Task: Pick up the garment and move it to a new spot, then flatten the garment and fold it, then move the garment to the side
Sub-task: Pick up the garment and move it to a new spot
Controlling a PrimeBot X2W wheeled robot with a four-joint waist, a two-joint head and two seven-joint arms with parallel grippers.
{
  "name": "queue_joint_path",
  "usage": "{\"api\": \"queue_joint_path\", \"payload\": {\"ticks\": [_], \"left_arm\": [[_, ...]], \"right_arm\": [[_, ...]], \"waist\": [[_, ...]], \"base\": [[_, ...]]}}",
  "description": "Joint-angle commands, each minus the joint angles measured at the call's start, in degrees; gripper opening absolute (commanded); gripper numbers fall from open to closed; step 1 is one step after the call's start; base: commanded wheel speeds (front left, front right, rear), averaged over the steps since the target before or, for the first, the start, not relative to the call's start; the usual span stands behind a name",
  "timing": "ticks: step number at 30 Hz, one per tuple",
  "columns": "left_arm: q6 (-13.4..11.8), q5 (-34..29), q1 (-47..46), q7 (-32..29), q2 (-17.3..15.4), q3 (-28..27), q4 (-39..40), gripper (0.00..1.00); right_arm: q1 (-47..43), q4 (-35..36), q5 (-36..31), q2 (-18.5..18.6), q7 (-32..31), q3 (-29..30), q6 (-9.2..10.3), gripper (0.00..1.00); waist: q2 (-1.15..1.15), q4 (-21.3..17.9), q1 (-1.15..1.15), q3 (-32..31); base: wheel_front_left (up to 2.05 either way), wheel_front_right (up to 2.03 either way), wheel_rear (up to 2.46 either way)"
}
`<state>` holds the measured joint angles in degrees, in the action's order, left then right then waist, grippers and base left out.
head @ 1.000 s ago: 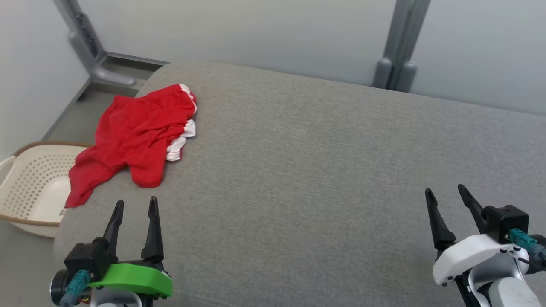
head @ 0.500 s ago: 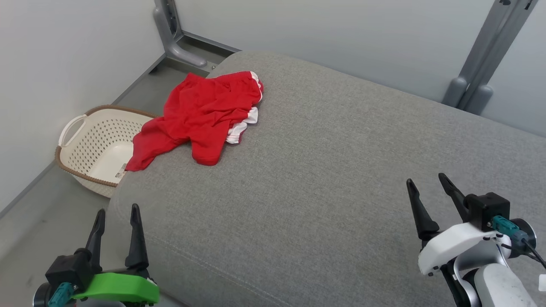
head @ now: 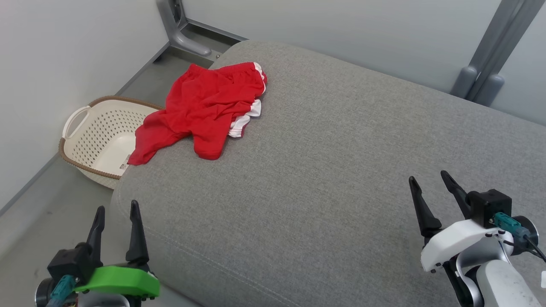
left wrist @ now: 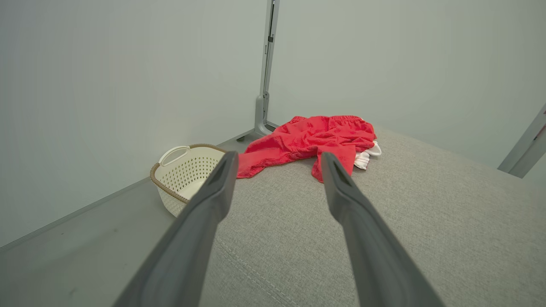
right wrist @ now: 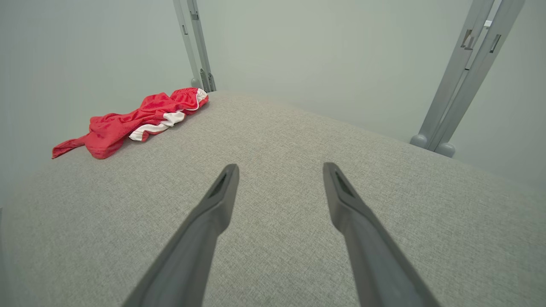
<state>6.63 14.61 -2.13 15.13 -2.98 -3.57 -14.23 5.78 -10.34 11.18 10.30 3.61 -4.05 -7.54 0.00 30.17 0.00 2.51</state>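
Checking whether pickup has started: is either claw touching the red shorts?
No: the red shorts lie on the grey cushion, at its far left corner, apart from the left claw and right claw.

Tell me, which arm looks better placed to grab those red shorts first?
Left, probably. The red shorts lie crumpled at the far left edge of the grey cushion, ahead of the open left gripper; the open right gripper sits far across the cushion.
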Motion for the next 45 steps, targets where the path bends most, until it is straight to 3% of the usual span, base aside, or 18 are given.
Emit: {"api": "queue_joint_path", "payload": {"ticks": [1,7,16,23,33,42,43,44,45], "left_arm": [[0.0,0.2,-1.9,0.0,0.0,0.7,-1.2,1.0],[0.4,1.4,-12.1,-4.4,-1.4,2.5,-8.1,1.0],[0.7,11.7,-30.5,-14.4,-2.4,-1.1,-26.1,1.0],[0.6,17.1,-41.5,-19.9,-6.8,-4.8,-36.3,1.0],[-2.6,19.0,-49.7,-24.4,-13.1,-7.0,-43.8,1.0],[-3.3,18.7,-49.7,-26.5,-16.2,-6.6,-50.0,1.0],[-3.4,18.4,-49.4,-26.9,-16.5,-6.4,-50.9,0.81],[-3.6,18.2,-49.2,-27.0,-16.7,-6.3,-51.6,0.48],[-3.6,17.9,-48.9,-27.0,-16.7,-5.9,-52.4,0.02]], "right_arm": [[-0.8,0.4,0.0,0.3,-0.1,0.5,0.11,1.0],[-1.9,3.1,-1.0,0.7,-1.6,1.3,0.11,1.0],[0.8,9.8,-2.5,3.9,-7.0,0.2,0.11,1.0],[4.0,15.7,-2.9,6.6,-10.5,-1.5,0.11,1.0],[4.1,22.2,-3.8,7.4,-13.0,-1.7,0.11,1.0],[2.6,23.7,-4.3,6.5,-12.1,-0.9,0.11,1.0],[2.4,23.6,-4.3,6.3,-12.0,-0.8,0.11,1.0],[2.2,23.5,-4.2,6.1,-11.9,-0.7,0.11,1.0],[2.1,23.2,-4.0,5.9,-11.6,-0.5,0.11,1.0]], "waist": [[0.0,-0.1,0.0,0.2],[0.0,-1.0,0.0,2.1],[0.0,-8.5,0.0,10.2],[0.0,-15.1,0.0,17.7],[0.0,-21.5,0.0,24.9],[0.0,-25.9,0.0,25.0],[0.0,-26.2,0.0,24.6],[0.0,-26.3,0.0,24.2],[0.0,-26.4,0.0,23.8]], "base": [[0.0,0.0,0.0],[0.0,0.0,0.0],[0.0,0.0,0.0],[0.0,0.0,0.0],[0.0,0.0,0.0],[0.0,0.0,0.0],[0.0,0.0,0.0],[0.0,0.0,0.0],[0.0,0.0,0.0]]}}
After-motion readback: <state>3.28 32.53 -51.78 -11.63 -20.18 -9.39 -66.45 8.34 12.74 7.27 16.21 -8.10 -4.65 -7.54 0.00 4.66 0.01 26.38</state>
